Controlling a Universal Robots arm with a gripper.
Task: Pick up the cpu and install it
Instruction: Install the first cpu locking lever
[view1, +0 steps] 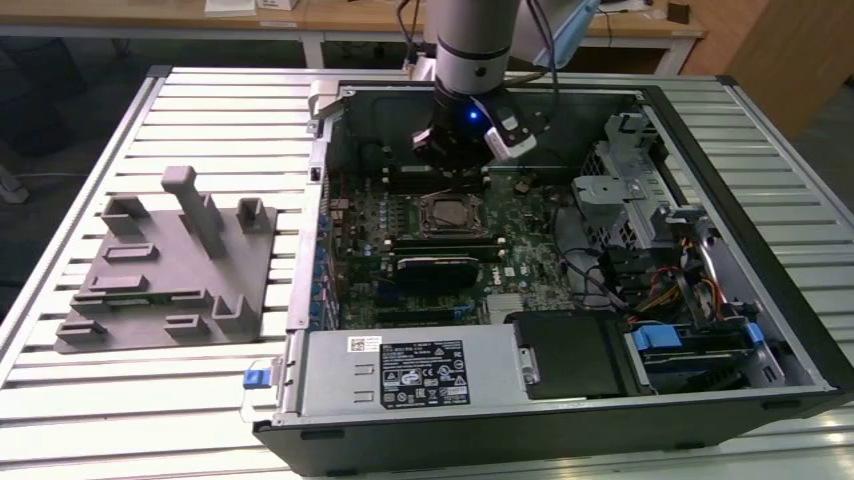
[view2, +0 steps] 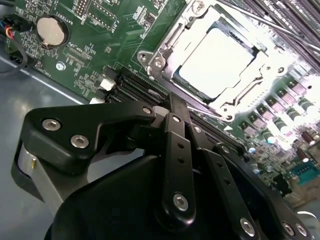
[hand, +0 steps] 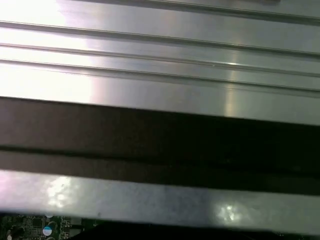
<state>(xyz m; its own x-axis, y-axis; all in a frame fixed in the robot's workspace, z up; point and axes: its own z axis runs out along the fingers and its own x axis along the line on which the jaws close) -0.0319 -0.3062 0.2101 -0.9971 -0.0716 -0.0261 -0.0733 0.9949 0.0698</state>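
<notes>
The cpu, a pale silvery square, lies flat in the socket on the green motherboard, with the socket's metal frame around its rim. In the exterior view the socket sits mid-board inside the open computer case. My gripper hangs just behind the socket, toward the case's back wall. In the second wrist view its black links meet at one narrow tip beside the socket's edge; the gripper looks shut, holds nothing and stands apart from the cpu.
A grey plastic tray with upright posts lies on the slatted metal table at the exterior view's left. Inside the case are a power supply, a black drive and bundled cables. The first wrist view faces table slats.
</notes>
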